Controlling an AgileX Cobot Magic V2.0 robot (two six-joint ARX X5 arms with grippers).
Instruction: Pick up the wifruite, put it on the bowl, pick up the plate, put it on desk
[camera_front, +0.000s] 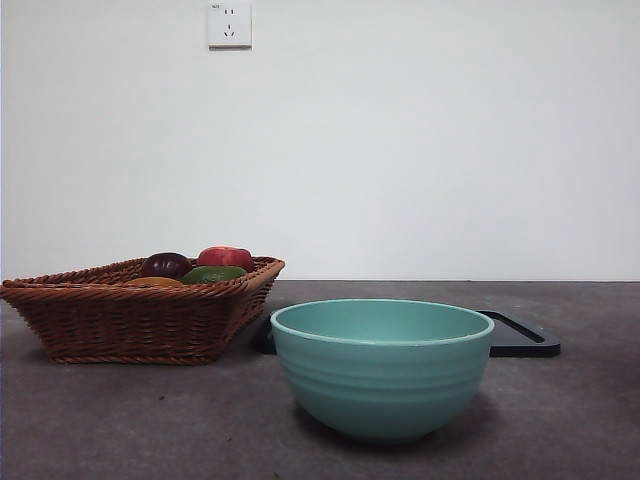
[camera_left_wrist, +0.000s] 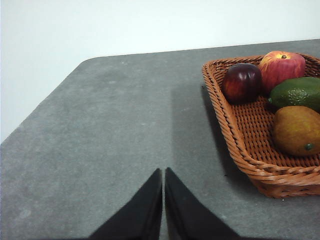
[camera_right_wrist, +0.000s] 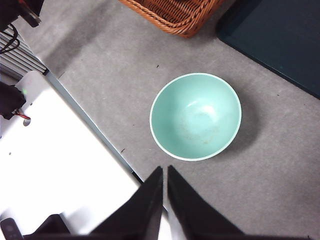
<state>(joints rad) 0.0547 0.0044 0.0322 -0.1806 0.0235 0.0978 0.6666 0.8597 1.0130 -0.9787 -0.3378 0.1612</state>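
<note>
The brown-orange wifruite (camera_left_wrist: 296, 130) lies in a wicker basket (camera_left_wrist: 235, 135) beside a dark purple fruit (camera_left_wrist: 242, 82), a red apple (camera_left_wrist: 282, 68) and a green avocado (camera_left_wrist: 296, 93); in the front view only its top (camera_front: 153, 283) shows over the basket rim. The teal bowl (camera_front: 382, 368) stands empty on the grey desk (camera_front: 120, 420), also seen from above in the right wrist view (camera_right_wrist: 196, 116). A dark flat plate (camera_front: 520, 336) lies behind the bowl. My left gripper (camera_left_wrist: 163, 172) is shut, above the desk beside the basket. My right gripper (camera_right_wrist: 165, 170) is shut, high above the desk near the bowl.
The wicker basket (camera_front: 140, 310) stands at the left of the desk in the front view. The dark plate also shows in the right wrist view (camera_right_wrist: 280, 40). A white base with cables (camera_right_wrist: 45, 165) lies along the desk's edge. A wall socket (camera_front: 229, 24) is on the wall.
</note>
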